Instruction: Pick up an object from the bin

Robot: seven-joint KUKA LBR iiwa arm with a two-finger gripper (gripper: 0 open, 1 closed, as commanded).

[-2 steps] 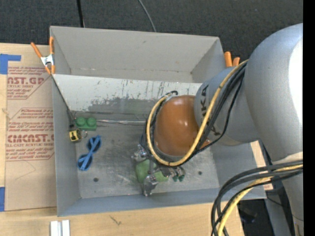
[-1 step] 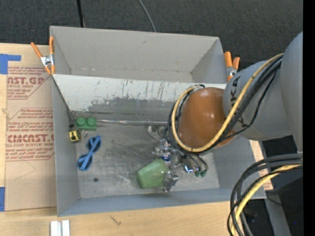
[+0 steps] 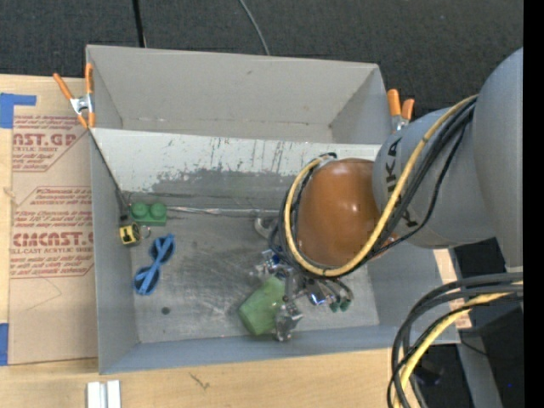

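My gripper [image 3: 287,313] reaches down near the bin's front wall, right of centre, below the orange dome on the wrist. A light green soft block [image 3: 259,308] lies right against its metal fingertips, on their left side. Whether the block sits between the fingers is hidden by the gripper's own parts. A small dark green bit [image 3: 342,304] shows just right of the gripper.
At the bin's left lie a blue loop-shaped thing [image 3: 154,264], a green two-stud brick [image 3: 149,213] and a small yellow and black piece [image 3: 127,235]. A small metal piece [image 3: 265,224] lies near the back, beside the arm.
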